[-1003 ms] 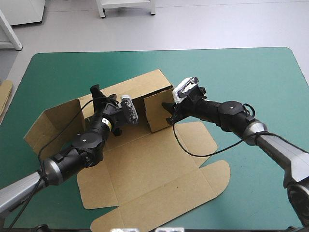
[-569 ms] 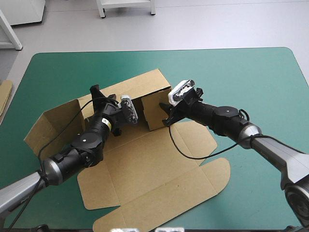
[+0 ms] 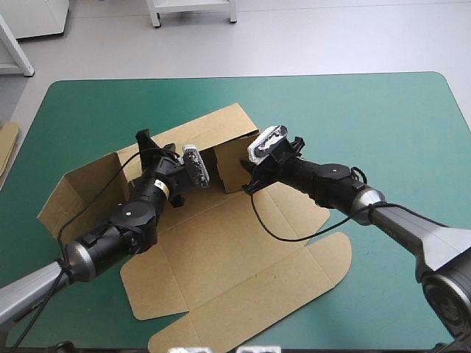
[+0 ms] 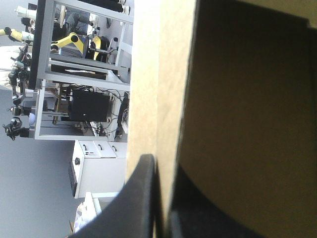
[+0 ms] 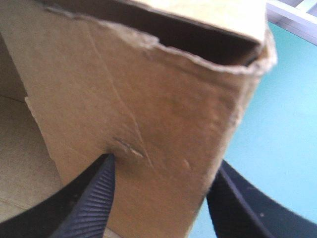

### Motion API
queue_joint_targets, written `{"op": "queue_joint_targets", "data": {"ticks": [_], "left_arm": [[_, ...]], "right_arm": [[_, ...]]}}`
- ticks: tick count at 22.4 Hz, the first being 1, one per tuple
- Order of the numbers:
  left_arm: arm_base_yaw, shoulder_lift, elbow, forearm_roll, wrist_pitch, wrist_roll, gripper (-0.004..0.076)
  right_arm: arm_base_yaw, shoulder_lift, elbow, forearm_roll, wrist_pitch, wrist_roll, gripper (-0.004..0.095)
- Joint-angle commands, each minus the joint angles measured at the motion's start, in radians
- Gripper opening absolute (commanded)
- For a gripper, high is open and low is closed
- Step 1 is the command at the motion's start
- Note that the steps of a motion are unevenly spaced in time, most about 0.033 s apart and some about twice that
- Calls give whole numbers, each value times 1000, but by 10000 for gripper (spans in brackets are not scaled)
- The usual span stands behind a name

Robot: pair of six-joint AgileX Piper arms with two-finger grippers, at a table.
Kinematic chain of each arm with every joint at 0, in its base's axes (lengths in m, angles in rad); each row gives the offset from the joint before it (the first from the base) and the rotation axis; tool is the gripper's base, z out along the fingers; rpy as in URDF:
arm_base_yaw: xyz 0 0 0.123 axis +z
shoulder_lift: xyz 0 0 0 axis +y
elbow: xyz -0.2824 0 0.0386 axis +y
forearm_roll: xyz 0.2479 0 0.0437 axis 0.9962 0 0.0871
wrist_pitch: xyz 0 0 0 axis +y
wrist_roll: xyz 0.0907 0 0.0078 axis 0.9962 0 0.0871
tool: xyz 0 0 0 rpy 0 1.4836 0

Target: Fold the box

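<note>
The box (image 3: 235, 257) lay as a mostly flat brown sheet on the teal-green tabletop (image 3: 383, 125), with its back wall (image 3: 213, 129) raised along the sheet's far side. That wall ran slantwise, its long axis climbing from the robot's near left toward the far right. The left gripper (image 3: 147, 145) sat at the wall's left half, and its wrist view showed its black fingers (image 4: 143, 198) pressed nearly together with the board's upper edge pinched between them. At the wall's right end a short end flap (image 3: 228, 165) stood upright, turned in at a right angle to the wall. The right gripper (image 3: 249, 176) met that corner from the side away from the wall's middle, its fingers (image 5: 99, 198) spread wide and the flap's outer face straight ahead between them, close but not clamped. Being much the nearer arm to that corner, the right one seemed best placed to press the flap inward along the wall's line while the left steadied the wall. A strip of spare board (image 3: 7, 143) showed well off beyond the wall's left end.
</note>
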Motion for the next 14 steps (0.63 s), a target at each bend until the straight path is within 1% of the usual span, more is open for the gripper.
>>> {"op": "queue_joint_targets", "data": {"ticks": [1,6,8,9,10,11,13,14], "left_arm": [[-6,-16,-12,-53,-24,-40,-8],[-6,-16,-12,-54,-15,-40,-9],[-6,-16,-12,-54,-15,-40,-8],[-6,-16,-12,-57,-15,-40,-8],[-6,-16,-12,-57,-15,-37,-8],[-6,-16,-12,-57,-15,-40,-8],[-6,-16,-12,-59,-15,-40,-9],[-6,-16,-12,-59,-15,-40,-8]], "right_arm": [[2,-24,-49,70,44,4,507],[2,3,-87,70,54,4,486],[2,12,-101,70,91,5,481],[2,16,-109,70,84,16,432],[2,18,-110,70,77,16,340],[2,18,-110,70,67,16,208],[2,18,-110,70,65,16,0],[2,18,-112,70,62,16,-6]]}}
